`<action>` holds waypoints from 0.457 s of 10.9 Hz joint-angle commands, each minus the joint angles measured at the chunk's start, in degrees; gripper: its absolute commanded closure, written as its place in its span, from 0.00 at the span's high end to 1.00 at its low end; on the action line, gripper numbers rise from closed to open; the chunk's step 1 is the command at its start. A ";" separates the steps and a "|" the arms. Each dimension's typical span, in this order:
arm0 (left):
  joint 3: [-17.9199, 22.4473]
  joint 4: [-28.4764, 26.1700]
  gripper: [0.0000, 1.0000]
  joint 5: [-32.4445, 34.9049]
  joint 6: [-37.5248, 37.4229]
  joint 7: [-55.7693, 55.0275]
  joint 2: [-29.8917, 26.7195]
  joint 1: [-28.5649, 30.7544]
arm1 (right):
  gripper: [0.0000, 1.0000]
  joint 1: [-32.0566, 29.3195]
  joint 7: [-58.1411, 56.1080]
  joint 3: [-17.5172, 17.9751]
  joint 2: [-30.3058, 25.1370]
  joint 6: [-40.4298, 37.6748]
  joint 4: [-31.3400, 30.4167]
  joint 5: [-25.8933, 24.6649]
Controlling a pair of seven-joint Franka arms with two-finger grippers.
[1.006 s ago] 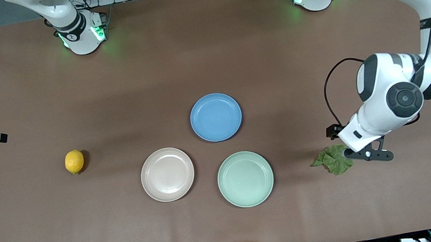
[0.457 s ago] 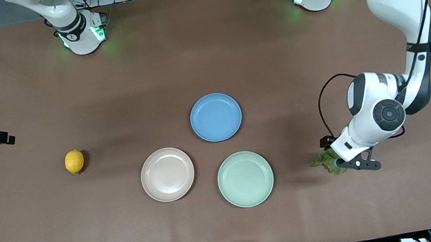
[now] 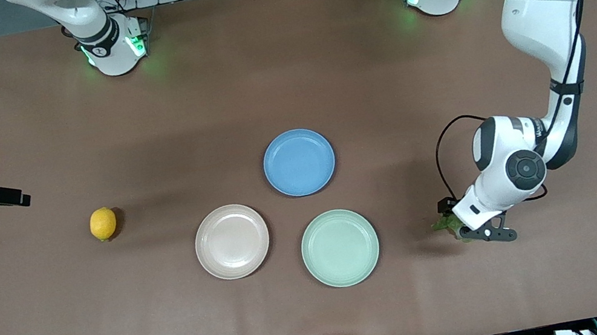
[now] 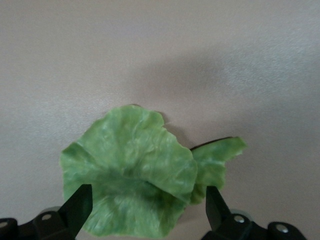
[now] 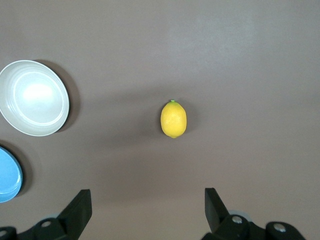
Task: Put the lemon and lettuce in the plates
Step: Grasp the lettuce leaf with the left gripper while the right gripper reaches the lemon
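The lettuce (image 4: 135, 175), a green ruffled leaf, lies on the table at the left arm's end, beside the mint green plate (image 3: 340, 248). In the front view it (image 3: 444, 222) is mostly hidden under the left hand. My left gripper (image 4: 146, 210) is open, low over the leaf, with one finger on each side. The lemon (image 3: 103, 224) lies on the table toward the right arm's end, beside the beige-pink plate (image 3: 232, 241). My right gripper (image 5: 147, 210) is open and empty, high over the table's end, with the lemon (image 5: 173, 119) ahead of it.
A blue plate (image 3: 299, 162) sits farther from the front camera than the other two plates. All three plates hold nothing. The beige-pink plate (image 5: 33, 98) and the blue plate's edge (image 5: 7, 181) show in the right wrist view. Brown tabletop surrounds everything.
My left gripper has moved toward the plates and down over the lettuce, now covering most of it. My right arm has come in from the table's end toward the lemon.
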 commanded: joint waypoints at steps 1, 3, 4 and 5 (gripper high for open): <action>0.02 1.10 0.98 0.95 1.13 -1.14 1.48 -0.07 | 1.00 -0.10 -0.28 0.24 -2.18 3.94 -4.35 0.84; 0.02 1.28 0.66 1.21 1.13 -0.62 1.57 -0.07 | 1.00 -0.10 -0.28 0.33 -3.32 7.63 -8.13 0.84; 0.11 1.45 0.45 1.30 1.13 -0.53 1.57 -0.07 | 1.00 -0.10 -0.28 0.33 -3.67 8.86 -9.45 0.84; 0.11 1.54 0.29 1.30 1.13 -0.61 1.57 -0.07 | 1.00 -0.10 -0.36 0.33 -3.68 10.18 -10.42 0.76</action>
